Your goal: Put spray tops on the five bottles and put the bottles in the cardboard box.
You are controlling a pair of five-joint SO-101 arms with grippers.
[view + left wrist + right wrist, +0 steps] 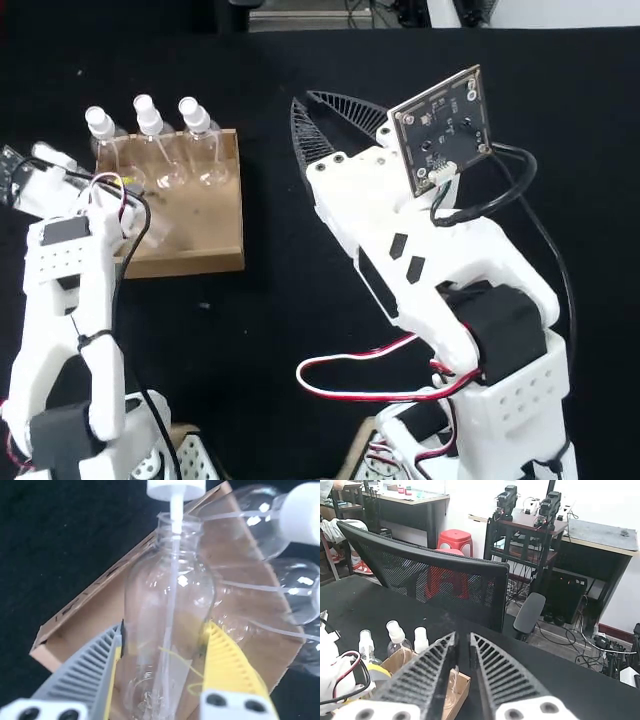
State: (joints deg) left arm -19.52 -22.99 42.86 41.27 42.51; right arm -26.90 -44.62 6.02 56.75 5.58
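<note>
Over the cardboard box [205, 228], left end effector [164, 630] around a bottle [150, 587]; right end effector [462, 639] narrow.

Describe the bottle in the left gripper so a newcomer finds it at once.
On the black table, find the cardboard box by the left arm. Three capped bottles line its far end; the wanted bottle is held over the box between the left gripper's grey and yellow fingers. Unlike theirs, its spray top stands raised off the neck.
</note>
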